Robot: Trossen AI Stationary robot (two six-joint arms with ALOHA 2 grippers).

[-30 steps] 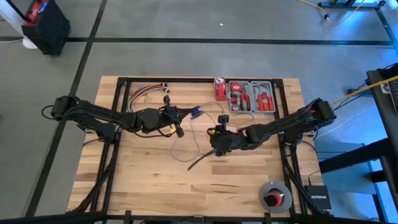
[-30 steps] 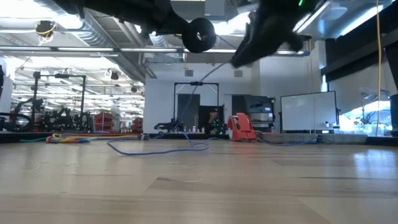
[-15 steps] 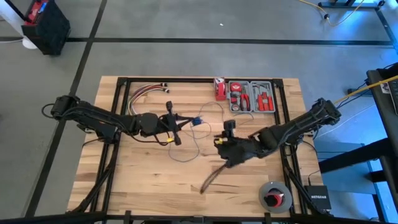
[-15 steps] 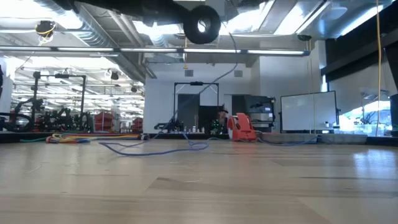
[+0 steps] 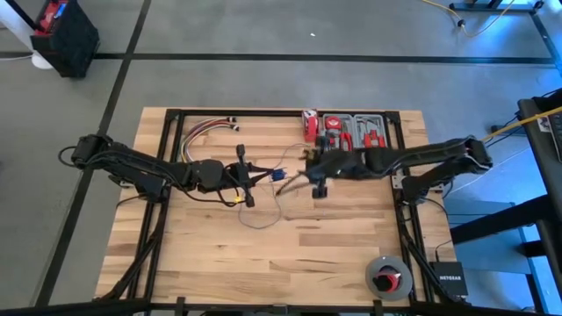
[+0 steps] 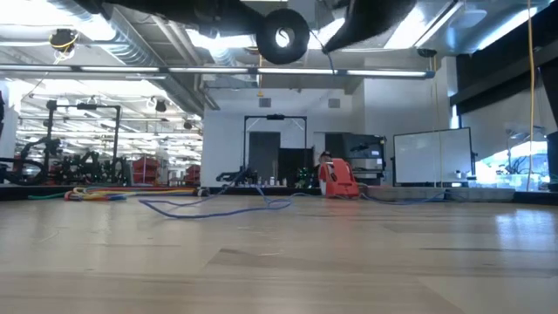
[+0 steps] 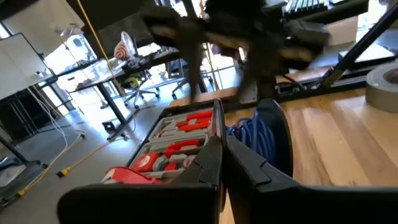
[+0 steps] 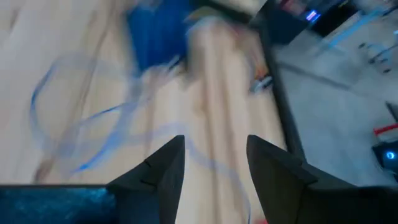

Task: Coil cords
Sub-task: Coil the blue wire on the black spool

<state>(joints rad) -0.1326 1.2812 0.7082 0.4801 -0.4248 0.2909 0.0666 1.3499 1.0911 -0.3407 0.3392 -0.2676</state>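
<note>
From above, the left gripper [image 5: 248, 180] sat over the middle of the table [image 5: 202, 254], fingers together, with a small blue bundle of wound cord [image 5: 277, 173] just off its tip toward the right arm. The cords [image 5: 263, 215], a very thin blue-violet line, ran from that bundle in a loose loop toward the table's front and back up toward the right gripper [image 5: 318, 182]. That gripper hung on the far side of the bundle, near the tool tray [image 5: 356, 140] at the back edge, and nothing could be seen between its fingers. In the low view, the cord [image 6: 214, 208] lay slack on the wood in shallow curves well behind the near edge, while both arms were dark shapes overhead, off the surface. The left wrist view showed that arm's fingers [image 7: 214, 162] pressed together, the blue coil [image 7: 255, 134] close beyond them; whether a strand was pinched between the fingers could not be told. The right wrist view showed its own fingers [image 8: 165, 171] part open and empty above bare wood, with blurred blue strands [image 8: 93, 143] and the blue coil [image 8: 155, 37] lying ahead of them. Judged from this, the slack loop lay between the two arms, its long axis running front to back, and the open right gripper seemed the likelier one to gather it toward the coil.
</note>
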